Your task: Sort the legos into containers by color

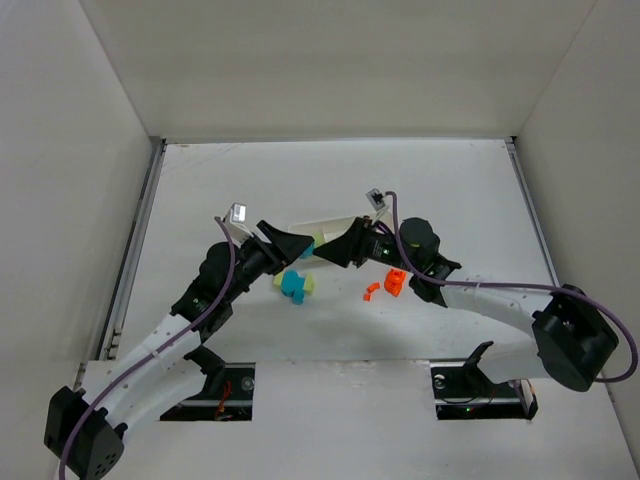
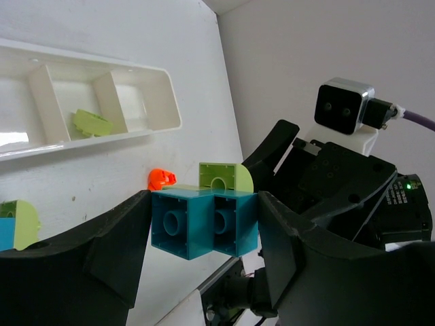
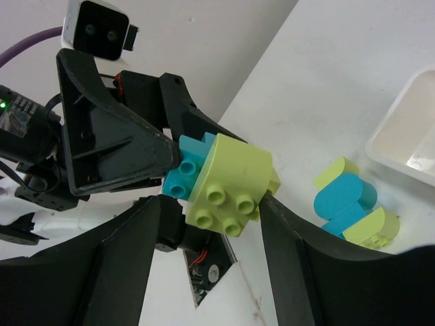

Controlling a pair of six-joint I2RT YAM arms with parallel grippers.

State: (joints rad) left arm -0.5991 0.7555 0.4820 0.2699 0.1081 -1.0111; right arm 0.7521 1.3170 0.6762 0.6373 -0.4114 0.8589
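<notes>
Though boxed in by white walls [image 1: 70, 150] at left, back and right, leaves bare table [image 1: 450, 190] well beyond both claws and out to either side. Only close neighbour: tray [image 1: 325, 222], just behind the meeting claws, long rim running crosswise. On the base side, loose bricks on the table: cyan-and-green cluster [image 1: 296, 284] near the left claw [image 1: 298, 244], orange brick [image 1: 395, 282] and orange chip [image 1: 370, 292] near the right claw [image 1: 338, 250].

Left claw: pinching cyan brick [image 2: 202, 229], pads flat on two opposite sides, brick lifted clear of the table. Stuck to that brick, on the side facing the right claw: green brick [image 3: 231, 185], rounded, studs toward the right wrist camera. Right claw: spread around green brick, fingers [image 3: 299, 258] on either side, one tip touching or just beside its edge, the other close to the opposite corner; cannot tell whether pressing on it. Beyond the left claw, in a middle compartment of the tray: one green piece [image 2: 92, 123], lying against a divider.

Left arm [image 1: 170, 340] and right arm [image 1: 500, 300]: reaching forward and inward from the bases, elbows bent, forearms slanting toward mid-table, claws tip to tip over the gap between tray and loose bricks.
</notes>
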